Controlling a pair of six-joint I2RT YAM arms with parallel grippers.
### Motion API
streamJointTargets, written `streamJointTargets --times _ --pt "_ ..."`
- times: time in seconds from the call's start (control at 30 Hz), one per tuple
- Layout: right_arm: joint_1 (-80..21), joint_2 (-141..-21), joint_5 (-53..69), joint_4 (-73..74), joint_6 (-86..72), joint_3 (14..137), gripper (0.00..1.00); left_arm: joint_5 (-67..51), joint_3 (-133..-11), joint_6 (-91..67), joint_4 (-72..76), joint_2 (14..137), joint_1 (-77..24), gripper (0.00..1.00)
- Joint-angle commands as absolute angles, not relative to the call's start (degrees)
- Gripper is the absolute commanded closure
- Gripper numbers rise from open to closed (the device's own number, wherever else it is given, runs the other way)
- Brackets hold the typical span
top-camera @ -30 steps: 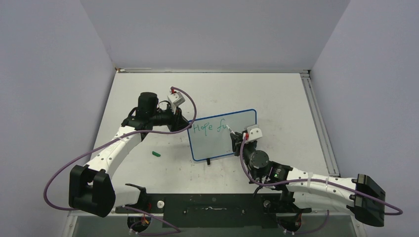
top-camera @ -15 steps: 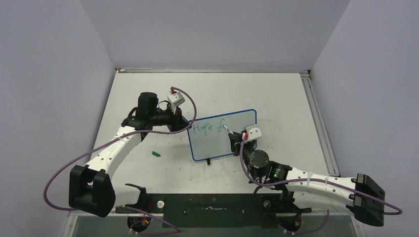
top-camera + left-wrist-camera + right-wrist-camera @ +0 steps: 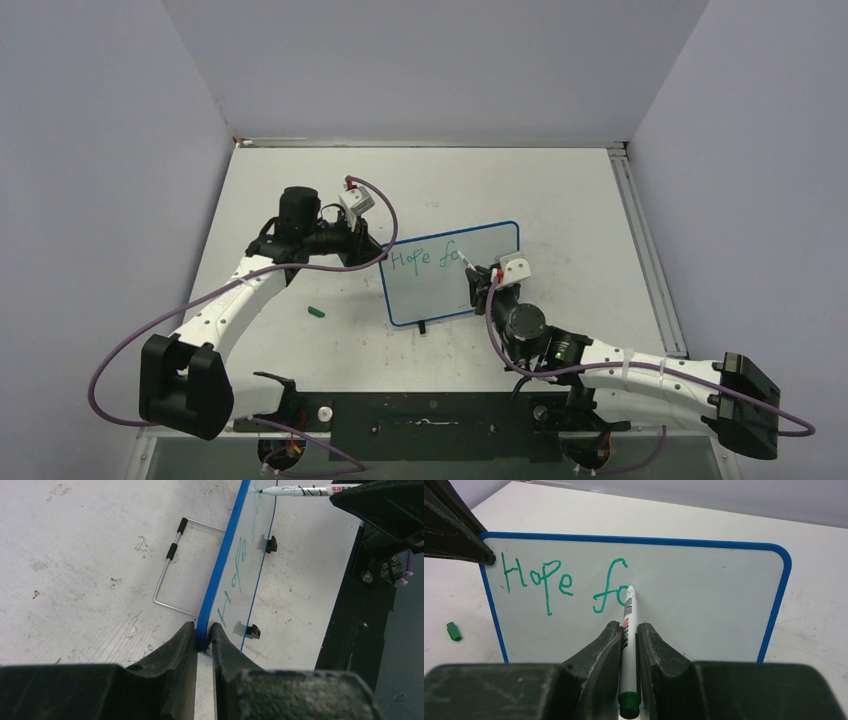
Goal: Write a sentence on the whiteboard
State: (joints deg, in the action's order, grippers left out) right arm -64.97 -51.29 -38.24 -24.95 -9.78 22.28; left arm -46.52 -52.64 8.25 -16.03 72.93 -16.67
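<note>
From above, the whiteboard [image 3: 440, 300] stands upright near the middle of the desk [image 3: 570, 200], between the two arms. The sentence [image 3: 424, 260] shows there only as small green script along its upper left. The left claw [image 3: 378, 254] meets the board's left edge and the right claw [image 3: 478, 276] is at its front face, but that view is too distant to show either grip. The left wrist view looks along the board edge-on and shows its claw pinched almost shut on the blue frame. It also shows two black feet [image 3: 270, 544] on the writing side and a bent wire loop [image 3: 167, 575] lying on the desk behind the board, which no other view shows. The right wrist view faces the board squarely. Its claw is clamped tight on a white marker [image 3: 628, 612], green butt toward the camera, tip touching the board. Here the writing is clearest: "Hope f" followed by a part-formed round letter at the tip, all on the top line, with the rest of the board bare. A green cap [image 3: 454, 631] lies on the desk left of the board, well apart from it.
</note>
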Motion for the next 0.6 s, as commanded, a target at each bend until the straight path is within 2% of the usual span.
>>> streamJointTargets --times 0.0,0.57 --pt "-65.0 -52.0 -39.9 -28.4 -7.9 24.2 0.95 -44.8 -52.7 10.6 -18.7 73.4 -16.8 1.00" --pt "-65.0 -49.9 -43.1 -22.3 -10.8 23.6 0.95 -44.8 -52.8 10.6 -18.7 73.4 -16.8 1.00"
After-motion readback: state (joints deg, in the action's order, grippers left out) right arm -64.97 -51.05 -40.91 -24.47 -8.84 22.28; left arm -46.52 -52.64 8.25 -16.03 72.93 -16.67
